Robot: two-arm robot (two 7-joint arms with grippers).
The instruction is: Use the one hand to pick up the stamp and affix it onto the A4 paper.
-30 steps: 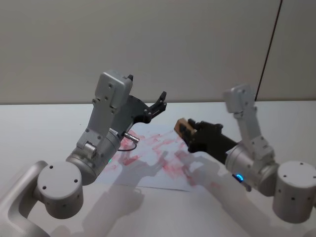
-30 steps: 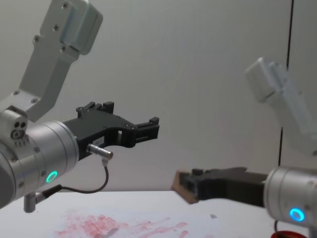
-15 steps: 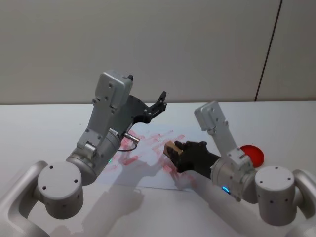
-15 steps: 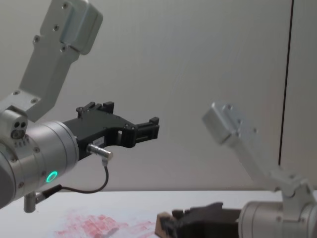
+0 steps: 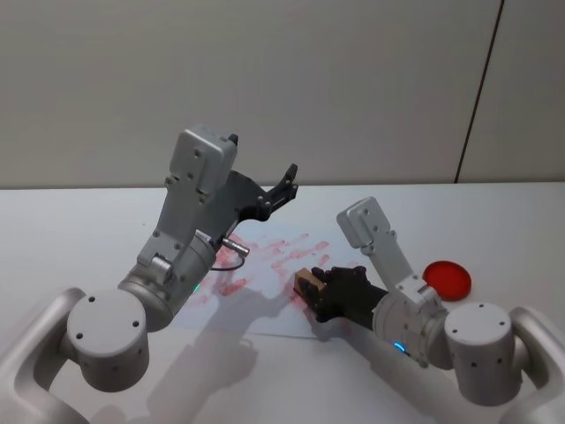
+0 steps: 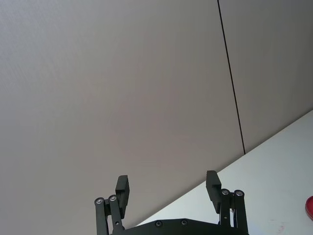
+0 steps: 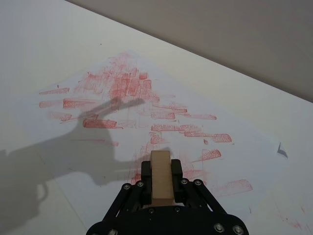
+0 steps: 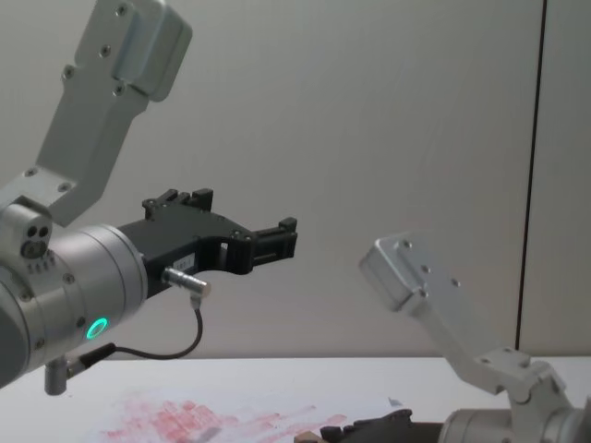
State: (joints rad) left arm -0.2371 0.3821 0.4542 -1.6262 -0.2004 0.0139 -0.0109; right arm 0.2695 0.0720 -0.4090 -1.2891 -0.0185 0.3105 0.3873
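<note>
The stamp is a small tan wooden block, and my right gripper is shut on it. It hangs low over the right middle part of the A4 paper, a white sheet smeared with red ink marks; I cannot tell whether it touches. In the right wrist view the stamp sticks out between the black fingers, above the red-marked paper. My left gripper is raised high over the far side of the paper, open and holding nothing, as also seen in the left wrist view.
A flat round red disc lies on the white table to the right of the paper, beside my right arm. A grey wall stands behind the table. The left arm looms large above the paper's left part.
My right gripper has come down and toward me with the stamp, from well above the paper to just over its right middle part. The left arm has not moved.
</note>
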